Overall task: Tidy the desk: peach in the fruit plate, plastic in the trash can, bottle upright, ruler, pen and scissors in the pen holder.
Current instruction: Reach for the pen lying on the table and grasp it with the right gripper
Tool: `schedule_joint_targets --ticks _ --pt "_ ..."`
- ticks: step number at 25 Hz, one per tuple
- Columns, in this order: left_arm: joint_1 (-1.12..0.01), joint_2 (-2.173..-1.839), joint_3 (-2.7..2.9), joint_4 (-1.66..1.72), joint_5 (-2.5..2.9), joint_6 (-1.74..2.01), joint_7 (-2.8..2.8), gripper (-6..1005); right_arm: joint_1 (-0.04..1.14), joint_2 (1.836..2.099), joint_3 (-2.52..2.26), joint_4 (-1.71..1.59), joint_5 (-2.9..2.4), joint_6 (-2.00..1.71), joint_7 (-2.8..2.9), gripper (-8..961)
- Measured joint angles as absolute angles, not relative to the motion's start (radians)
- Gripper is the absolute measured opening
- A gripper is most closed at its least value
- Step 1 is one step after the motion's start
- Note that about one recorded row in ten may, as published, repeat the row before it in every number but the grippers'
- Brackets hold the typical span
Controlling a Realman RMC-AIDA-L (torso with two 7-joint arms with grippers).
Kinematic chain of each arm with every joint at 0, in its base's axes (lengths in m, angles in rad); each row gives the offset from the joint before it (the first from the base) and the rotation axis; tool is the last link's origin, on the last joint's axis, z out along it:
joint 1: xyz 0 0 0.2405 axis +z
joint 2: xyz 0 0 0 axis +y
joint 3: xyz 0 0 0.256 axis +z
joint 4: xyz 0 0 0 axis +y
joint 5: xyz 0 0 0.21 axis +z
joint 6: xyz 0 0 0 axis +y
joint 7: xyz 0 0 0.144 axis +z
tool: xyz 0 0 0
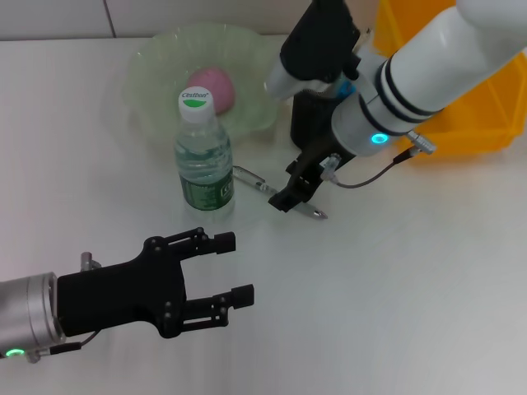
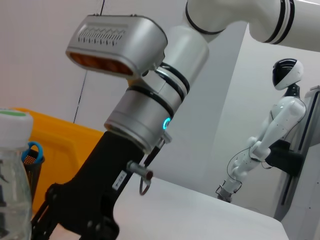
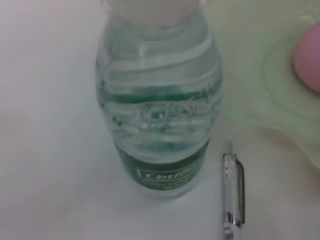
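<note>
Nearest the head camera, at 7 o'clock, the left gripper point(image 1: 224, 270) is hovering with its fingers spread apart, holding nothing. One bottle point(image 1: 203, 156) is standing upright at centre, cap up. One pen point(image 1: 276, 192) is lying flat beside it at 3 o'clock, its long axis running from 10 to 4 o'clock. The right gripper point(image 1: 290, 195) is sitting over the pen; its fingers are parted. One peach point(image 1: 213, 88) is resting in the single fruit plate point(image 1: 148, 70) at 12 o'clock.
</note>
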State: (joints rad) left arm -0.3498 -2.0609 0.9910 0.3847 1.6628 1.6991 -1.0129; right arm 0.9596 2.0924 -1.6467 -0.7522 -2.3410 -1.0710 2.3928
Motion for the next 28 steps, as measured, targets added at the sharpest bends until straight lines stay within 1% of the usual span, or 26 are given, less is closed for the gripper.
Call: schedule_joint_targets --ticks 8,12,18,28 --pt "-0.35 -2.062 0.991 0.385 1.663 1.695 -1.012 770 0.961 2.092 -1.704 -0.728 -2.293 -1.012 2.402 542" --pt "-0.354 -2.063 0.991 0.384 1.663 1.692 -1.012 770 0.962 2.092 -1.722 -0.723 -2.289 -0.994 2.4 352" --pt "-0.357 -2.063 0.991 0.385 1.663 1.691 -1.012 770 0.962 2.092 -1.727 -0.721 -2.289 -0.989 2.402 305" --pt "-0.357 -2.063 0.988 0.385 1.663 1.689 -1.012 770 0.962 2.092 -1.743 -0.7 -2.265 -0.965 2.399 308"
